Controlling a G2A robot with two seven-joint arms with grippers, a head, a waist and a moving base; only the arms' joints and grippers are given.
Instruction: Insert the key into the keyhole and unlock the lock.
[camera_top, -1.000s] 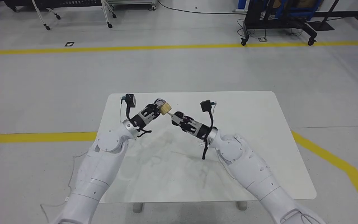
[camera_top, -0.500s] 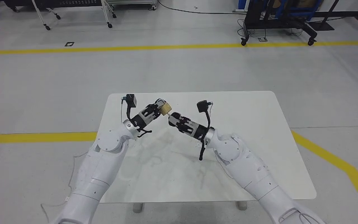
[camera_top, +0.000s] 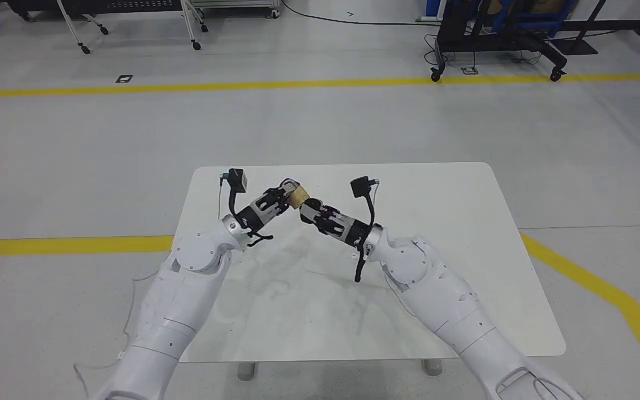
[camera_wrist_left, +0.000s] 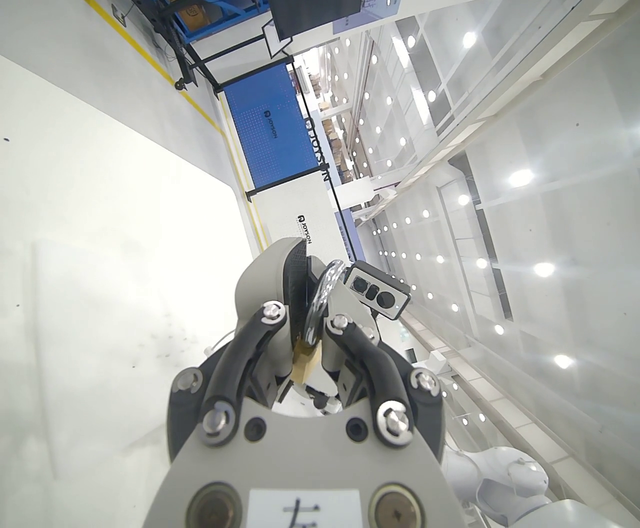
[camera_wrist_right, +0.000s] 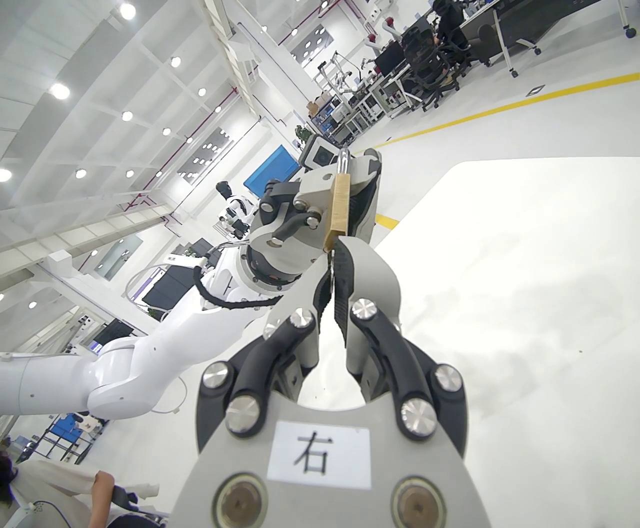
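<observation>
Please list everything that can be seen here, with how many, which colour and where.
lock: one, brass with silver shackle, in the left gripper above the table.
key: one, nearly hidden, in the right gripper, at the lock's bottom end.
table: one, white, under both arms.
floor lines: two, yellow, beyond and beside the table.
left gripper: one, grey and black, shut on the lock.
right gripper: one, grey and black, shut on the key.

Left gripper (camera_top: 284, 194) and right gripper (camera_top: 308, 209) closed, tip to tip, mid-air.
</observation>
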